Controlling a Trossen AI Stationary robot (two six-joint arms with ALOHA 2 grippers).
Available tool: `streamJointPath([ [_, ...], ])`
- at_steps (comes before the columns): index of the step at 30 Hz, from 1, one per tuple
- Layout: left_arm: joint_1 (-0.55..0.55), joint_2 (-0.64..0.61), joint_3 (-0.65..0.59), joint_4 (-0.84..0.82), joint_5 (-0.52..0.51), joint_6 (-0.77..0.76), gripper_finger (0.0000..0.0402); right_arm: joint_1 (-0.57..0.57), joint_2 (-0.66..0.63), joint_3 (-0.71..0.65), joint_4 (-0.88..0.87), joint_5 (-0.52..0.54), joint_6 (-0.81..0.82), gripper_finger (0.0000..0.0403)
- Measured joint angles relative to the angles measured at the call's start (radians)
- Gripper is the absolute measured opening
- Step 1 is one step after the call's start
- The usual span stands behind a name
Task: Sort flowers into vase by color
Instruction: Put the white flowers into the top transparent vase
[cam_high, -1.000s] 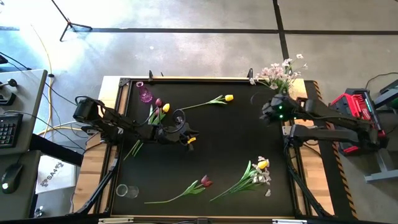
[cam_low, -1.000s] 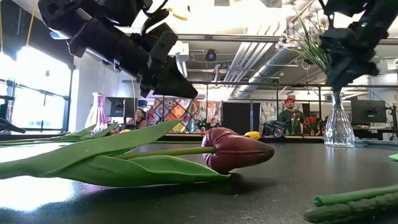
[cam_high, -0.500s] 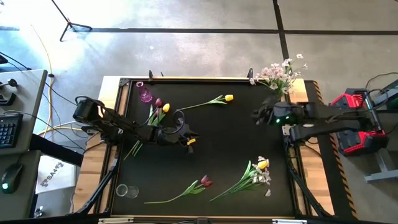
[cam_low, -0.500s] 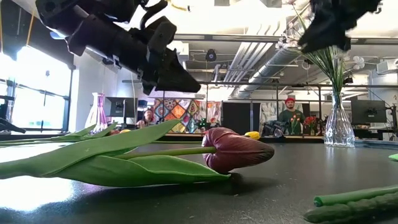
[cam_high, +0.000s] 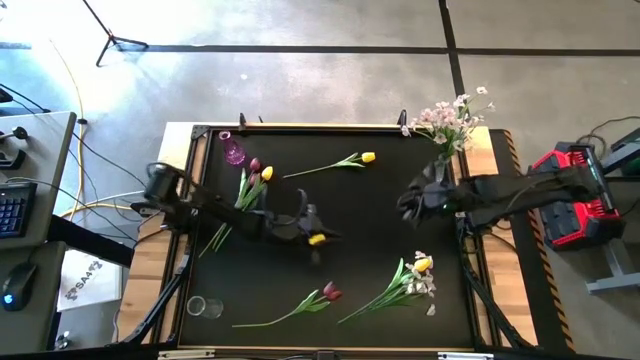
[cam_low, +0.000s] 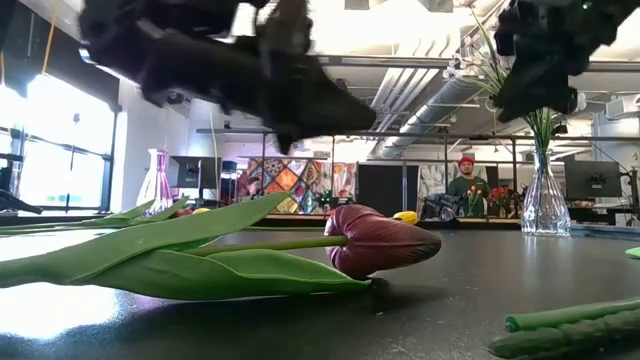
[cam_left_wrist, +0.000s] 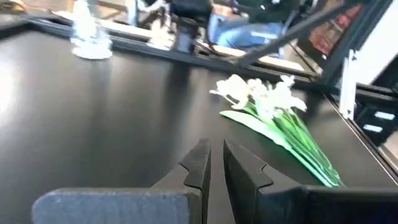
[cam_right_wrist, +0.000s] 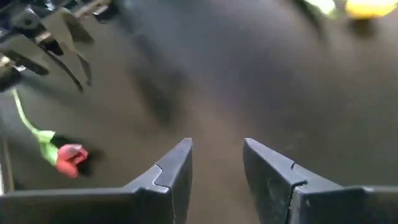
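Nearest the front edge of the black table, we find a dark red tulip lying flat with its green stem trailing toward the left, its end close to a small clear glass at the front left corner. To its right lies a mixed bundle: a yellow tulip together with a spray of pale blossoms, stems pointing down-left.

At mid-table we note the left gripper above the bare surface, holding nothing; its fingers stand almost together, with only a thin slit between them. Its wrist camera looks across at the pale spray. The right gripper hangs over the right half of the table, also empty, its fingers parted by a moderate gap. In its wrist view the dark red tulip shows on the surface beyond.

Farther back on the left, a dark red tulip and a yellow tulip lie side by side, their stems running down-left. Another yellow tulip lies alone near the back centre.

At the far edge, a pink vase stands empty at the left corner. A clear vase at the right corner holds pink-white blossoms.

Beyond the table, a person sits in the room.
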Motion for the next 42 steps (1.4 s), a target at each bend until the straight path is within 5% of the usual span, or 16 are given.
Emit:
streamJointPath([
  [5,-0.012,0.147,0.217,-0.092,0.135,0.019,0.0048,0.117,0.025,-0.024,0.020,0.023,0.090,0.0131],
  [13,-0.057,0.280,0.466,-0.299,0.250,0.074,0.0131,0.299,0.030,-0.025,-0.096,0.123,0.236,0.0131],
  [23,-0.141,0.393,0.582,-0.335,0.240,0.092,0.0163,0.444,0.085,-0.025,-0.114,0.224,0.346,0.0131],
  [33,-0.176,0.541,0.790,-0.434,0.155,0.089,0.0159,0.531,0.208,-0.025,-0.108,0.231,0.510,0.0131],
  [42,-0.174,0.612,0.853,-0.473,0.077,0.115,0.0133,0.604,0.302,-0.025,-0.049,0.235,0.646,0.0131],
])
